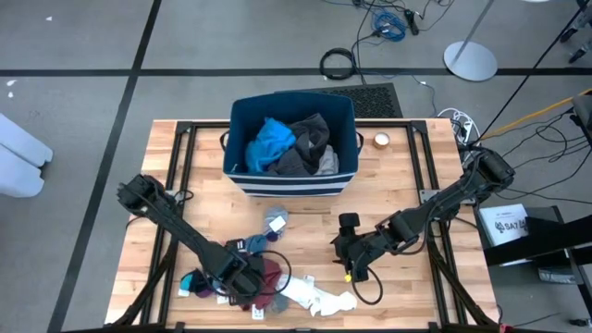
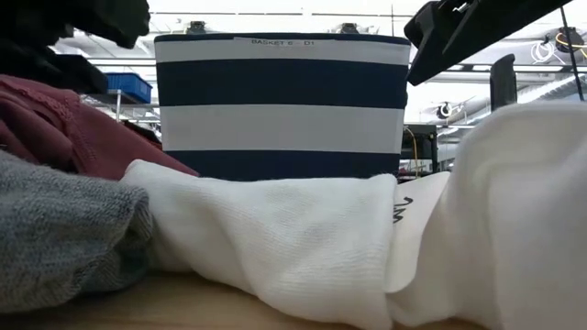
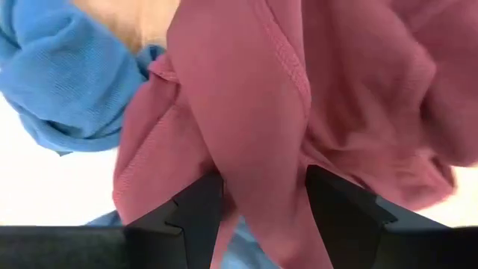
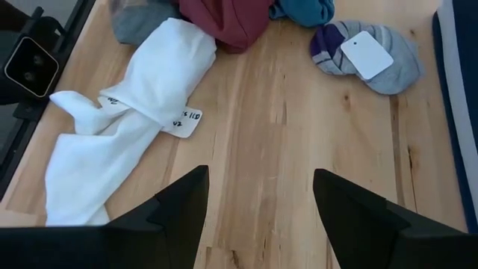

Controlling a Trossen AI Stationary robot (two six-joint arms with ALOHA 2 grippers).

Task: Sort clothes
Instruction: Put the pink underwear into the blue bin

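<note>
My left end effector [image 3: 261, 213] down in pile, fingers part open, fold of maroon garment [image 3: 314, 104] betw them; soft, limp, light, so grip bunched fold, not edge. Right end effector [image 4: 258, 205] spread, hovering over desk [image 4: 299, 134]; white garment [image 4: 127, 127] just ahead

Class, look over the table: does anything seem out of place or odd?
Nothing looks damaged. Loose clothes lie heaped at the table's near edge, outside the bin. A small round object beside the bin is no garment.
</note>
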